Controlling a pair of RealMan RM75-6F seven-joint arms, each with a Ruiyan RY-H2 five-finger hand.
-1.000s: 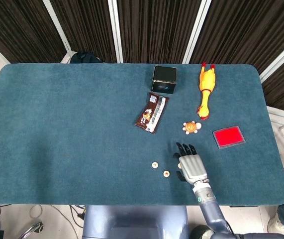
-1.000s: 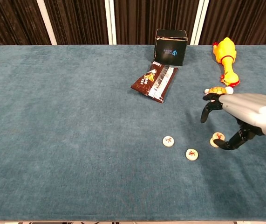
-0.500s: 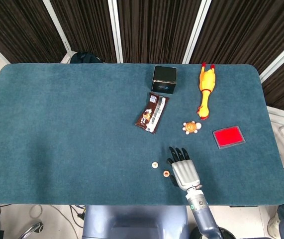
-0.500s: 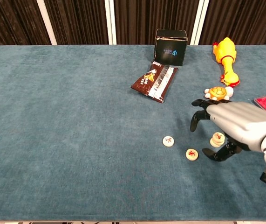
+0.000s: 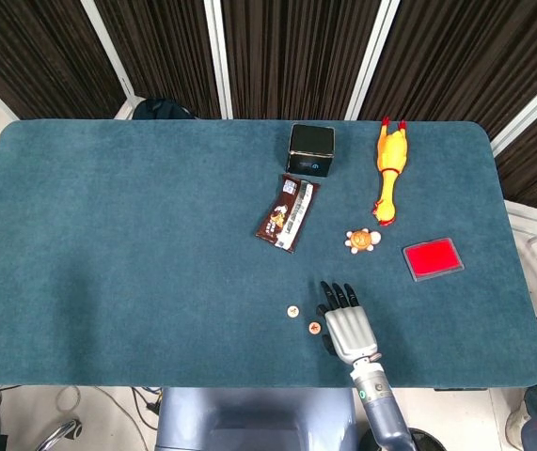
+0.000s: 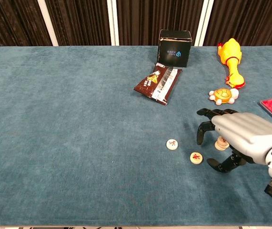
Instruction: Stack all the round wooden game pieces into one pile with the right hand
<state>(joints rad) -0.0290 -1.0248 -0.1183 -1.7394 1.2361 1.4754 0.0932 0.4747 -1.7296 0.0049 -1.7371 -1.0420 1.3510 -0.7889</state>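
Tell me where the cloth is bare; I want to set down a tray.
The whole left half of the table, left of the snack packet, is bare. The right half is crowded: black box, rubber chicken, turtle toy, red pad, game pieces by the right hand.

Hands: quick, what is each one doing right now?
Left hand: only a fingertip in view.
Right hand: fingers open at a small pile of wooden pieces; it isn't gripping them.
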